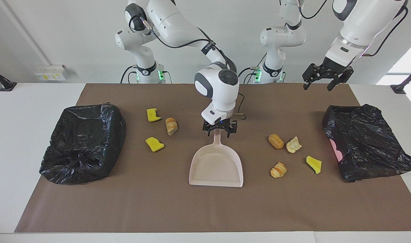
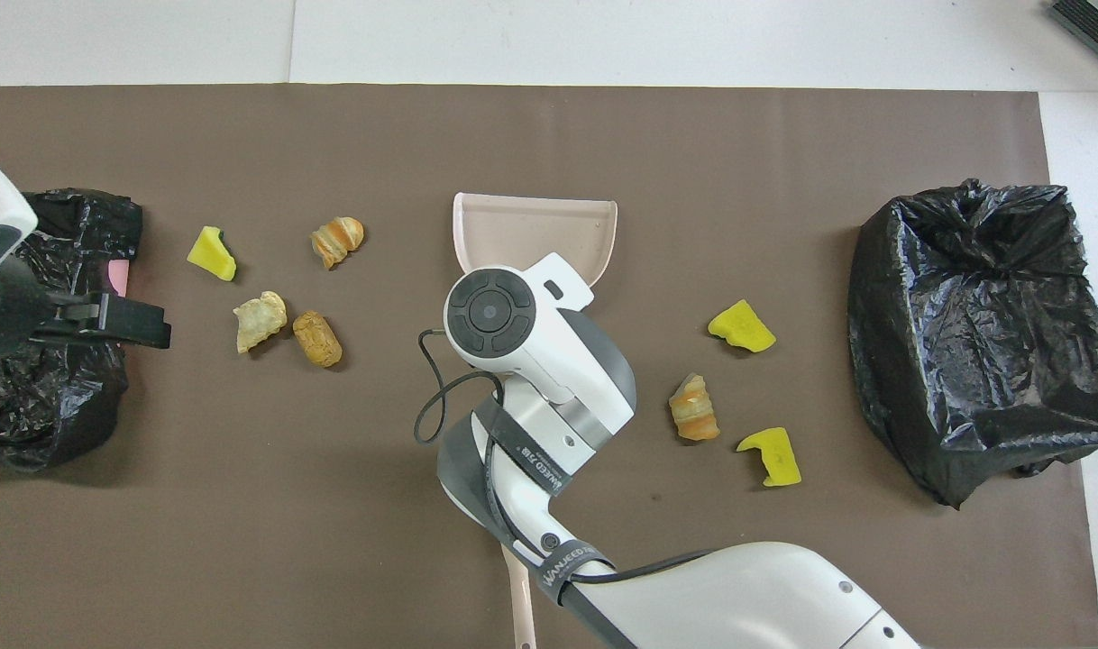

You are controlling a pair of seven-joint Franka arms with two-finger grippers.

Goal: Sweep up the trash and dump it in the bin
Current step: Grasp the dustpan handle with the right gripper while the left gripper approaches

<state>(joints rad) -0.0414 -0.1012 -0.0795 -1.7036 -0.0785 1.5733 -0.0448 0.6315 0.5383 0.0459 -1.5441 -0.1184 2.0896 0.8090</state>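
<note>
Facing view: right gripper (image 1: 219, 131) is low over the pale pink plastic dustpan (image 1: 216, 166)'s handle, jaws spread astride it. Left gripper (image 1: 323, 78) hangs open, empty, near a black bin-bag bin (image 1: 367, 143). Seven yellow and bread-like trash pieces (image 1: 276, 141) lie scattered on the brown-matted worktop (image 1: 158, 206).

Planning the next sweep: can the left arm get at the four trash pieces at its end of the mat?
Probably yes. The left gripper hangs open in the air near the black bin, and nothing stands over the four trash pieces.
</note>
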